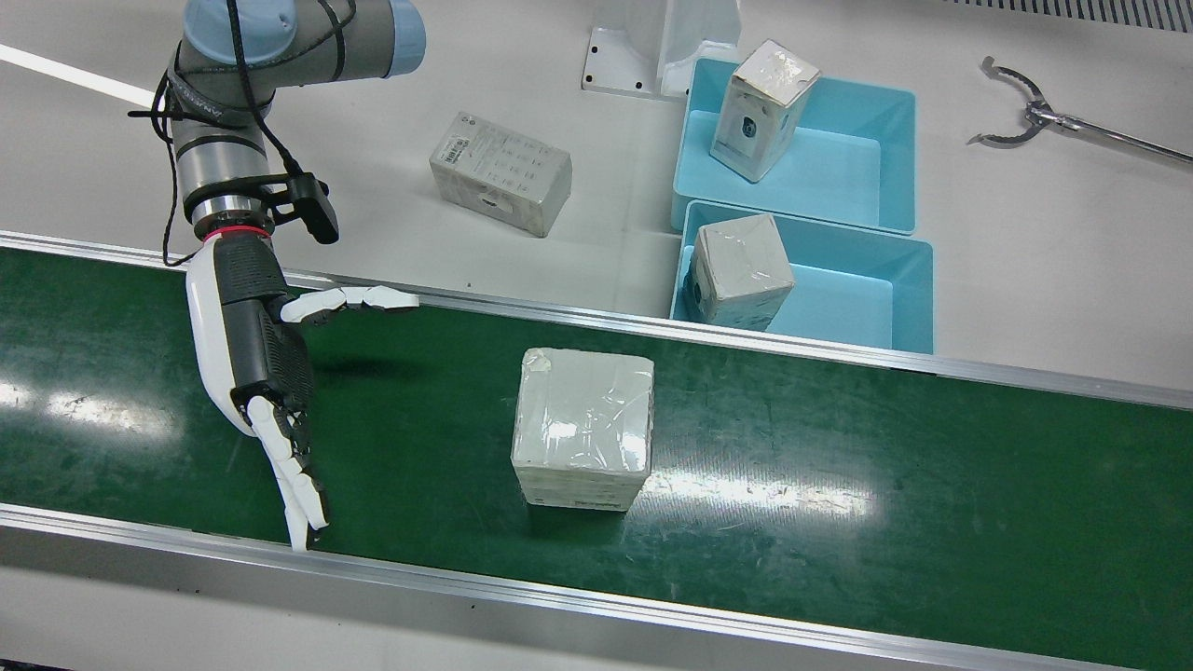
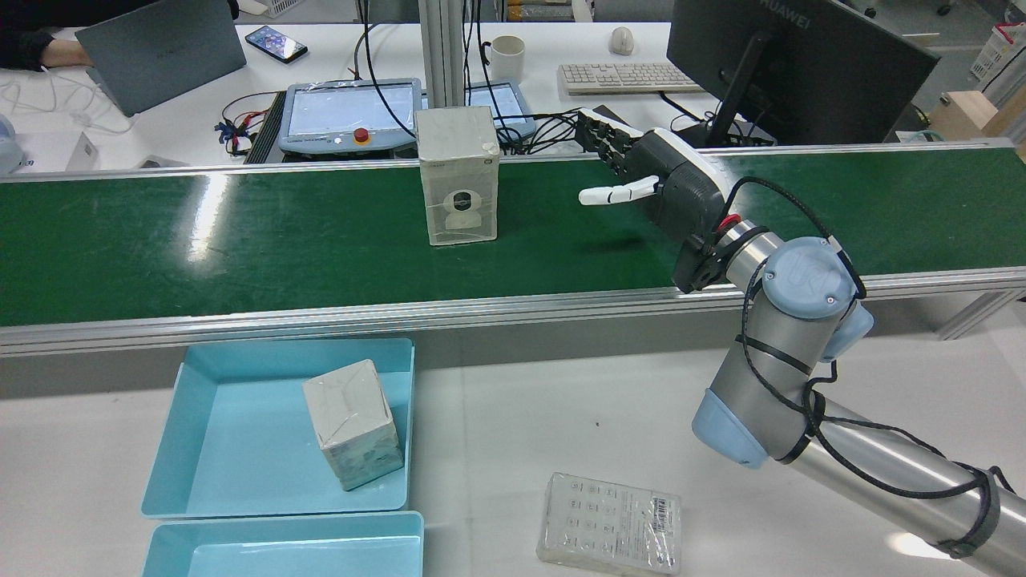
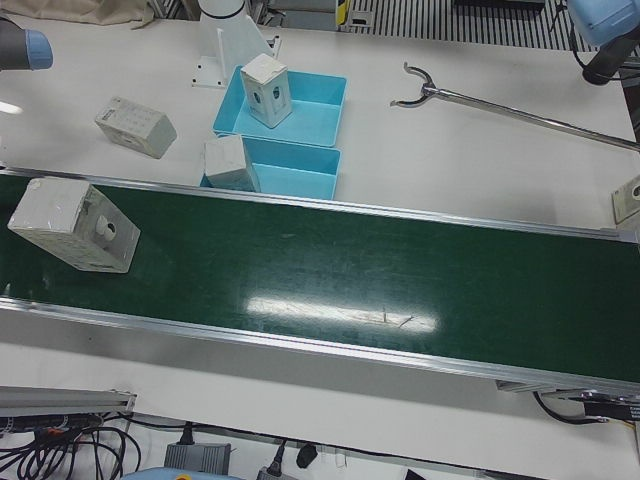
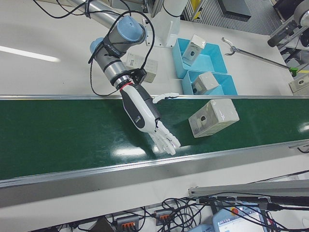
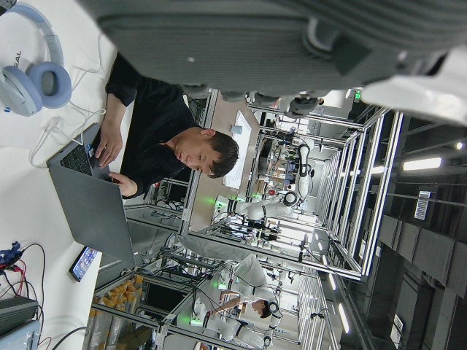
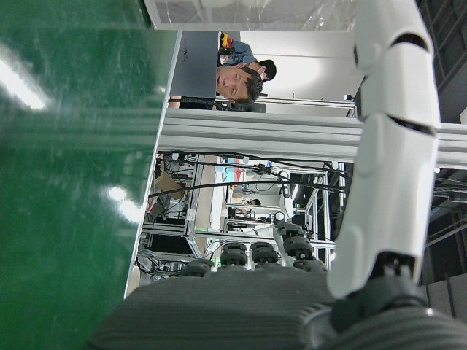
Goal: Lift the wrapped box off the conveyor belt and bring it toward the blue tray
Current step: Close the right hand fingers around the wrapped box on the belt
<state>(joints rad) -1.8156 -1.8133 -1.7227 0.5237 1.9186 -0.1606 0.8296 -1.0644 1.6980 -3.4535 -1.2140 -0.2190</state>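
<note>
The wrapped box (image 1: 582, 424) (image 2: 457, 176) (image 4: 213, 118) stands on the green conveyor belt (image 1: 885, 466), seen also at the left edge of the left-front view as the wrapped box (image 3: 70, 228). My right hand (image 1: 270, 373) (image 2: 649, 172) (image 4: 147, 118) hovers over the belt beside the box, a hand's length from it, open with fingers spread and thumb (image 6: 387, 146) stretched out. It touches nothing. Two blue trays (image 1: 895, 289) (image 1: 848, 168) (image 2: 232, 433) sit on the table beyond the belt. My left hand (image 5: 292, 44) shows only in its own view, raised, holding nothing.
Each tray holds a wrapped box (image 1: 741, 270) (image 1: 764, 107). Another wrapped box (image 1: 500, 172) lies flat on the table near the right arm. A metal grabber tool (image 1: 1025, 112) lies at the far side. A person (image 5: 168, 146) works at a laptop behind the belt.
</note>
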